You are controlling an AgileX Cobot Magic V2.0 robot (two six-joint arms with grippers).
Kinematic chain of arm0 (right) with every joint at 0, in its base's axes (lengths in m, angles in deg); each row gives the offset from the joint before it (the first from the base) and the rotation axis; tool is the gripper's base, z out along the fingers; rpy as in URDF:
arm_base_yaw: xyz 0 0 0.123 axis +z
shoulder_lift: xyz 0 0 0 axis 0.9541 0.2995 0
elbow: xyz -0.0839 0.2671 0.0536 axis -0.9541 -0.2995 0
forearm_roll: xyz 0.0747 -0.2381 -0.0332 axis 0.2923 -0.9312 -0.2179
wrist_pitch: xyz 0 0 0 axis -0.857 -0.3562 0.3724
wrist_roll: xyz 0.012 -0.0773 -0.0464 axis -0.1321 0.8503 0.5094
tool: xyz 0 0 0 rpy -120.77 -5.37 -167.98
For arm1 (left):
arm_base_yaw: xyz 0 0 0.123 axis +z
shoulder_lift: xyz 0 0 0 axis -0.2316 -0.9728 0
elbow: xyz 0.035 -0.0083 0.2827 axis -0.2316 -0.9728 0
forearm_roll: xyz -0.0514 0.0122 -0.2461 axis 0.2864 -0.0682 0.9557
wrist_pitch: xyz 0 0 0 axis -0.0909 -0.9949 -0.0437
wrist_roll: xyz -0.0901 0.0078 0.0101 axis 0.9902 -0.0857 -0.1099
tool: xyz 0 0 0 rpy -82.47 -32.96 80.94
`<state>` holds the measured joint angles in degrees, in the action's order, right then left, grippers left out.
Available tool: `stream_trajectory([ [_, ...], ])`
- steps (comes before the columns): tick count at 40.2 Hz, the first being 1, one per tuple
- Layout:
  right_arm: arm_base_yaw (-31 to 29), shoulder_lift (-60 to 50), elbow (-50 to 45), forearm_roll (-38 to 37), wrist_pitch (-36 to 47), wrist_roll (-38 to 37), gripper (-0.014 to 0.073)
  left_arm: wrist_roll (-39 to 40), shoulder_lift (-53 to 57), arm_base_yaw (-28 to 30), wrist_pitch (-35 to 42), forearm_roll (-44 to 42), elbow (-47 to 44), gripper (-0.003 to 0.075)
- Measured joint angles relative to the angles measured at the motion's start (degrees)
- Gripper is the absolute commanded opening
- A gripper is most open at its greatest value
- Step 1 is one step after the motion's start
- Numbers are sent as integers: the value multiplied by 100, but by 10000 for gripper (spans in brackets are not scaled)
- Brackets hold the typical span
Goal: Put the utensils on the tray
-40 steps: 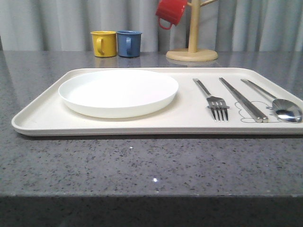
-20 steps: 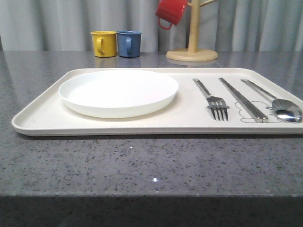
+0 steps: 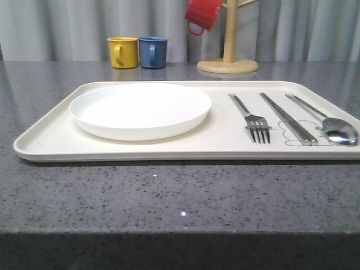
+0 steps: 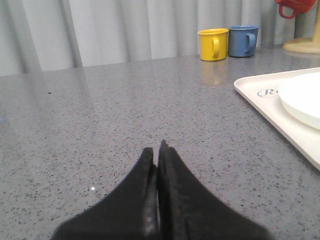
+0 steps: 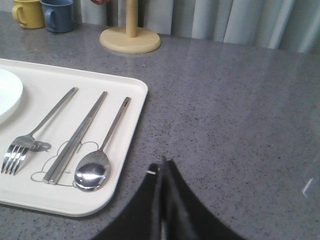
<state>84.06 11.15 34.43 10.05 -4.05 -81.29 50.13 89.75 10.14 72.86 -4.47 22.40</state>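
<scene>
Front view has pretty much everything parked already: the big cream-white rectangular tray (image 3: pixel 50 138) sits on the grey speckled surface (image 3: pixel 169 191), with the round shallow white plate (image 3: pixel 140 109) on its left half and, to the right of it, the four-tined silver fork (image 3: pixel 251 117), the flat silver chopsticks (image 3: pixel 287 118) and the shiny silver spoon (image 3: pixel 332 128) lying side by side, long axes all running front to back, tines and bowl toward the camera. So the task looks done to me, nothing left off the tray. The right claw (image 5: pixel 162 172) is pinched closed with nothing in it, held well above bare surface just off the tray's right edge, so the spoon is its nearest piece. The left claw (image 4: pixel 157 155) is also closed and empty, well out to the left, with the tray's corner off to its right. If anything needed nudging, the right arm is the closer one for the cutlery.
</scene>
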Motion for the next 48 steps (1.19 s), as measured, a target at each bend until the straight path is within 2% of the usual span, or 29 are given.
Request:
stream_trajectory([
  [7, -433, -361, -896, 672, 1068, 627, -62, 0, 0, 0, 0, 0, 0, -18],
  [11, -850, -790, -1484, 1131, 1395, 938, -62, 0, 0, 0, 0, 0, 0, -18],
  [19, -1386, -1444, -2126, 1368, 1353, 1069, -62, 0, 0, 0, 9, 0, 0, -18],
  [28, -1409, -1473, -2147, 1457, 1014, 1069, -62, 0, 0, 0, 20, 0, 0, -18],
  [48, -1419, -1473, -2147, 1459, 962, 1069, -62, 0, 0, 0, 20, 0, 0, -18],
])
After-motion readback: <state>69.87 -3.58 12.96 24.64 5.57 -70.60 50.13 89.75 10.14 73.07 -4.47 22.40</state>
